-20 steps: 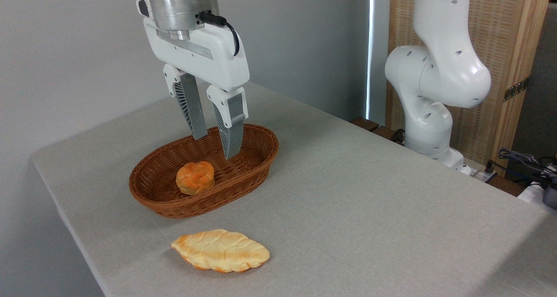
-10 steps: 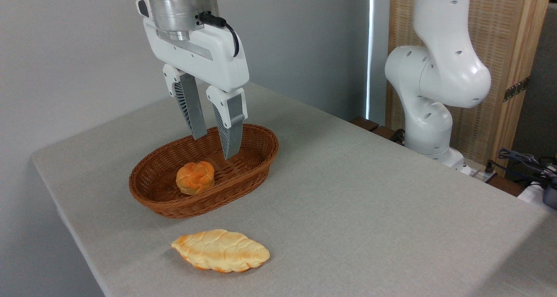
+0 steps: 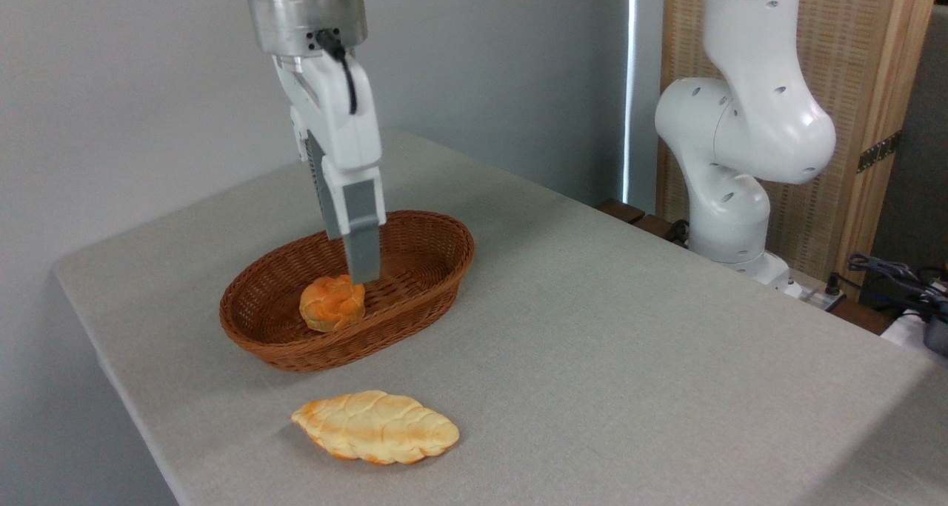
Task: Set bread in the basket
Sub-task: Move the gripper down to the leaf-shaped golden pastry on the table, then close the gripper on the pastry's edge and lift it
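Bread (image 3: 375, 427) unobscured; tool (image 3: 361, 273) edge-on.

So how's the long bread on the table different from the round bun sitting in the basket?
The bread is long, flat and leaf-shaped with pointed ends; the bun is small, round and knotted. The bread is pale golden with browned edges, while the bun is a darker orange. The bread lies on the table in front of the basket; the bun sits inside it. Both have a braided surface.
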{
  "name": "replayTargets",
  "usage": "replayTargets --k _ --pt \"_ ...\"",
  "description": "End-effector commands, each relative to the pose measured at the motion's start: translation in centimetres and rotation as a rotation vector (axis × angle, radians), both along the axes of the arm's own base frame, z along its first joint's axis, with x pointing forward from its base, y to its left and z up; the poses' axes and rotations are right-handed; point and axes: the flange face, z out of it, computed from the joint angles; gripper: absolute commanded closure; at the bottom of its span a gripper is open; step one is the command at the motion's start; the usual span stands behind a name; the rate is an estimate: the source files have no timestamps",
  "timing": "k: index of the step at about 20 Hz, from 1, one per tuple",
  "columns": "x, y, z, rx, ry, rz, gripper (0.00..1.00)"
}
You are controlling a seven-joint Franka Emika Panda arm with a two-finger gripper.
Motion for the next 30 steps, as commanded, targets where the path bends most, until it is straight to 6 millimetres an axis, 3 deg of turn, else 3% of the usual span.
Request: replayTargets --k 1,3,6,10,13,26,30 --pt "0.3 0.3 -2.7 0.016 -0.024 -0.215 0.00" --pt "0.1 0.5 -4.1 0.032 -0.007 -0.339 0.00" --pt "-1.0 2.6 -9.1 0.063 0.100 -0.394 0.00" --pt "-1.3 4.4 -11.5 0.122 0.143 -0.393 0.00" --pt "-1.0 5.2 -14.5 0.183 0.084 -0.410 0.00" --pt "-0.3 5.2 -19.8 0.231 0.024 -0.489 0.00" --pt "0.1 5.0 -20.5 0.231 0.003 -0.489 0.00"
